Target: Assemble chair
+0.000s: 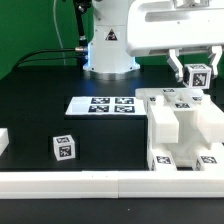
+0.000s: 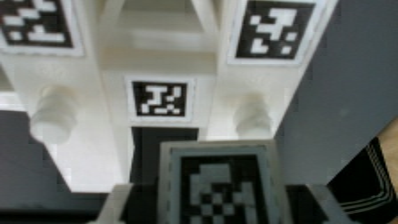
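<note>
Gripping a small tagged block (image 1: 198,73) between fingers (image 1: 178,70) set partway apart, the gripper (image 1: 197,79) hangs at 2 o'clock of the exterior view, just above the part-built chair (image 1: 180,125). That chair sits at 4 o'clock, close to the border rail (image 1: 80,183). A loose block (image 1: 64,148) lies at 8 o'clock, with the marker board (image 1: 105,104) near centre.
</note>
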Robot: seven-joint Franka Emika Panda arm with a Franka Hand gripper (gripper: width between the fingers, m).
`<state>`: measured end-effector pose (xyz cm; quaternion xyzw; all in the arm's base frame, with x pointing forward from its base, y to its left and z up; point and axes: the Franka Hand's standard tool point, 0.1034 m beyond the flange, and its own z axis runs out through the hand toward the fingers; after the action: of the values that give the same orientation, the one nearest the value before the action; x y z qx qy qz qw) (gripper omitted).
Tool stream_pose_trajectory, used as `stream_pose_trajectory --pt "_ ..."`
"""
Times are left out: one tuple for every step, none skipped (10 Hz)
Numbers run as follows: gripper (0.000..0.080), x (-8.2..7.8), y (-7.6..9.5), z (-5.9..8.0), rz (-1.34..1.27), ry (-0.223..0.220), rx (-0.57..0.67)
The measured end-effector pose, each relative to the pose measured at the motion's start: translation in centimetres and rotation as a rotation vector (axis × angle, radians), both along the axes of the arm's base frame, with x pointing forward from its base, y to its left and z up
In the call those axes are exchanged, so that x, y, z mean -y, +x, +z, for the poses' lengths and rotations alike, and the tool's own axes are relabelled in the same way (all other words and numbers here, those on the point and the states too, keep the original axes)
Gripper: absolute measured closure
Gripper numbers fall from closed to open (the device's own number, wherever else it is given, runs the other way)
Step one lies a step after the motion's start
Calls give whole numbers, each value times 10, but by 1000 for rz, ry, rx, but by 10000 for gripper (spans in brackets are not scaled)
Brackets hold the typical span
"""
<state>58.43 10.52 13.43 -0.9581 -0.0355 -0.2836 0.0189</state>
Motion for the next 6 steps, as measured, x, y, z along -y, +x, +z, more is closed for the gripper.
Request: stream_pose_trajectory --pt "520 -4 -1 -2 5 1 -3" --pt "520 -9 -3 -5 11 3 -8" --pt "520 -13 -2 -6 17 3 -8" --pt "520 -14 -3 -10 19 1 -13" --pt "520 -11 -2 -10 17 -2 -7" --pt "520 -9 -1 -10 16 -5 -2"
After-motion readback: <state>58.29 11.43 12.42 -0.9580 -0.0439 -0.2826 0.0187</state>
